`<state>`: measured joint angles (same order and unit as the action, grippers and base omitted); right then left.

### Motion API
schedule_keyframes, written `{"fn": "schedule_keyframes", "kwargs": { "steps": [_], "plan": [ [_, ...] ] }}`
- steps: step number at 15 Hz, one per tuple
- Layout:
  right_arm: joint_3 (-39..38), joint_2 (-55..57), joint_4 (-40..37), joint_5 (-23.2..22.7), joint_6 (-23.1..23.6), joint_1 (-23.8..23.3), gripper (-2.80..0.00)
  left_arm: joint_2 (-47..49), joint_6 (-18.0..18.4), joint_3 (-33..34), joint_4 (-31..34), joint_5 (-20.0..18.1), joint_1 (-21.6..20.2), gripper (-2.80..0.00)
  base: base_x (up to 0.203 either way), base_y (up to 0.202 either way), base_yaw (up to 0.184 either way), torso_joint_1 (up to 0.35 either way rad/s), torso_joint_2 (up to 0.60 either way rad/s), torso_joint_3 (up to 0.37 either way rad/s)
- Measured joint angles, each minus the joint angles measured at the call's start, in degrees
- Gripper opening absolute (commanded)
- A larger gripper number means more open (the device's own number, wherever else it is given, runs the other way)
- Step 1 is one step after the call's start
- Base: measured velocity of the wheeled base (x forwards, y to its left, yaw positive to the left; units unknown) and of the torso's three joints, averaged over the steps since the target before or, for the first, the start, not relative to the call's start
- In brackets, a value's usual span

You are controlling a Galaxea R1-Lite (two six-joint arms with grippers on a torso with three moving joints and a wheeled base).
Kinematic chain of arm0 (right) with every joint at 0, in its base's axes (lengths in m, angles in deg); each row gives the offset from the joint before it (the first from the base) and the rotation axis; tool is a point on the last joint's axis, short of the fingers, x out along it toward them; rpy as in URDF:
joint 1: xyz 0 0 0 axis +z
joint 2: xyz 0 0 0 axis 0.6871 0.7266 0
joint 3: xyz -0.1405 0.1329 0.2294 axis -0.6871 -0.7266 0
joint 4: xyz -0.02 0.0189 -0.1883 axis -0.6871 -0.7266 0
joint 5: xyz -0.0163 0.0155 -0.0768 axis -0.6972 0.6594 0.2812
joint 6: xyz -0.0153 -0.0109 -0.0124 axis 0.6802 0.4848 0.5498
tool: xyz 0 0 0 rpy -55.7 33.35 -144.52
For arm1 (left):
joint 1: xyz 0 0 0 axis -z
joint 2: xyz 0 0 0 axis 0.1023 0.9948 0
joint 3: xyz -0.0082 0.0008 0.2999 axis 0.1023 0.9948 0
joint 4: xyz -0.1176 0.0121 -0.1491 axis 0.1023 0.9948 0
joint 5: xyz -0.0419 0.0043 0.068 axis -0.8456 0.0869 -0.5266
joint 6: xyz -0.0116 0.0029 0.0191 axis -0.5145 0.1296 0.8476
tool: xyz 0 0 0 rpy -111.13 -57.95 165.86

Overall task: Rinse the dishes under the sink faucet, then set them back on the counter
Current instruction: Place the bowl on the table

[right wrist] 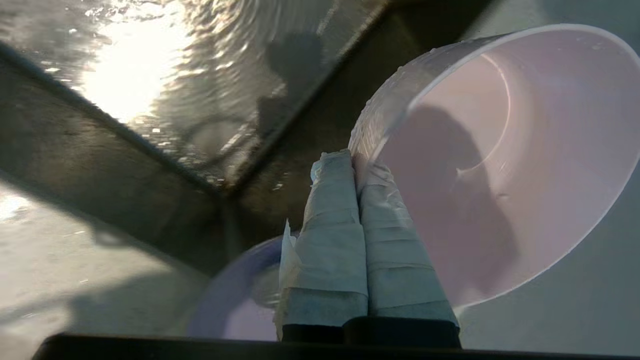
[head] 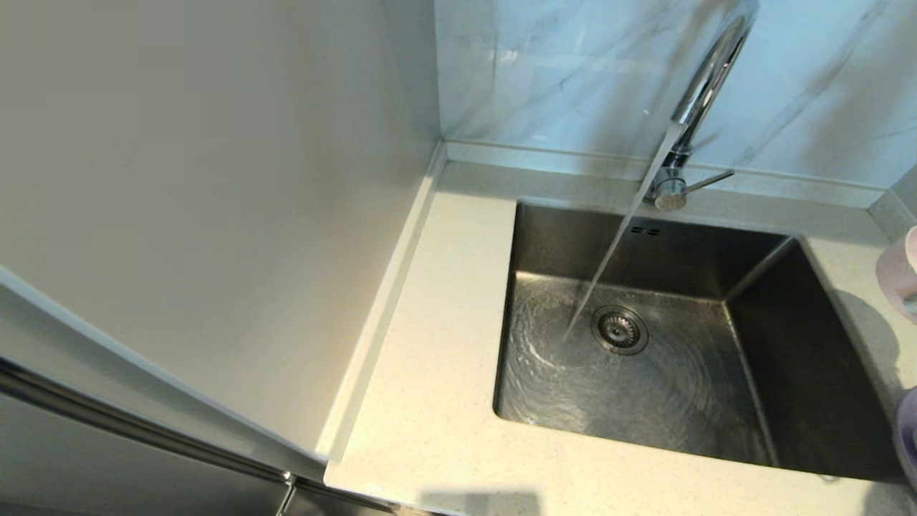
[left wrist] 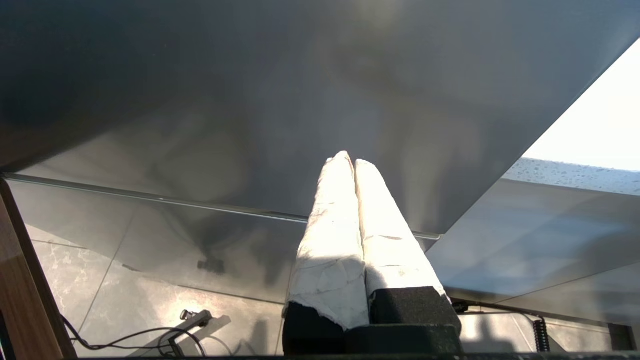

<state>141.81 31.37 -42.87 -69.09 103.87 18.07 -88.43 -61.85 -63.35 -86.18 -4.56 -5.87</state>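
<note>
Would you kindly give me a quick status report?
Right tool shut on pink bowl rim, beside the sink. Left tool shut, parked. Faucet running.

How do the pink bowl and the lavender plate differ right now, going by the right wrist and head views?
The pink bowl is pinched at its rim by the right gripper and tilted on its side; the lavender plate is not gripped and sits below the fingers. The bowl is deep-walled and pale pink; the plate is shallow and lavender. Both are round and show at the sink's right side.
</note>
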Motion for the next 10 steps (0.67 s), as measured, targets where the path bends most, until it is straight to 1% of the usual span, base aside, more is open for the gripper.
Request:
{"fn": "schedule_keyframes", "kwargs": {
  "steps": [6, 8, 10],
  "plan": [
    [0.35, 7.80, 8.56, 6.26, 0.20, -0.11, -2.80, 0.00, 0.02, 0.00, 0.02, -0.02, 0.00, -2.80, 0.000, 0.000, 0.000, 0.000, 0.00, 0.000],
    [1.85, 10.82, 9.41, 8.31, -0.21, -0.33, -2.80, 0.00, 0.00, 0.00, -0.02, -0.02, 0.00, -2.80, 0.000, 0.000, 0.000, 0.000, 0.00, 0.000],
    [4.09, 13.77, 9.46, 9.21, -0.63, -0.83, -2.80, 0.00, 0.00, 0.00, 0.00, -0.02, 0.00, -2.80, 0.000, 0.000, 0.000, 0.000, 0.00, 0.000]
  ]
}}
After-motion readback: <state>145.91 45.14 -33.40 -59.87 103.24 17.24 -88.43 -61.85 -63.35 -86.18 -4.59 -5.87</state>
